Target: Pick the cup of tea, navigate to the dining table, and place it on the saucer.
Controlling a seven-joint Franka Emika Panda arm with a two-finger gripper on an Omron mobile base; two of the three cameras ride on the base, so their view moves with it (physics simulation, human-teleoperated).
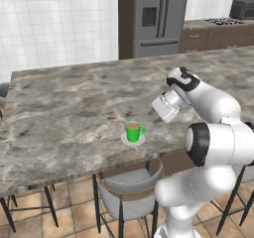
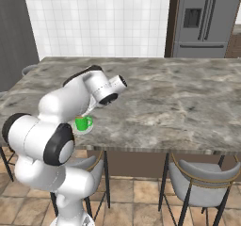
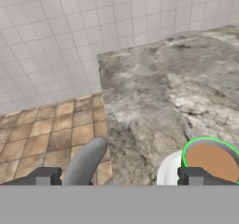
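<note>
White robot arm [image 1: 213,148] rises nearest, over the marbled dining tabletop [image 1: 74,103]. Grey chair [image 1: 131,192] sits tucked under the near edge. Pincer [image 3: 119,177] hangs released, spread wide, gripping nothing. Green cup of tea [image 1: 133,131] stands on the saucer [image 1: 133,141] near that edge.

Home kitchen, steel fridge [image 1: 158,18], stove [image 1: 223,21], tiled walls, dining table [image 1: 74,103] w/ chairs [image 1: 130,192]

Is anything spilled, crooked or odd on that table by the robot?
Nothing stands out. The cup of tea stands upright on the saucer near the edge of the dining table, with no spill around it.
</note>
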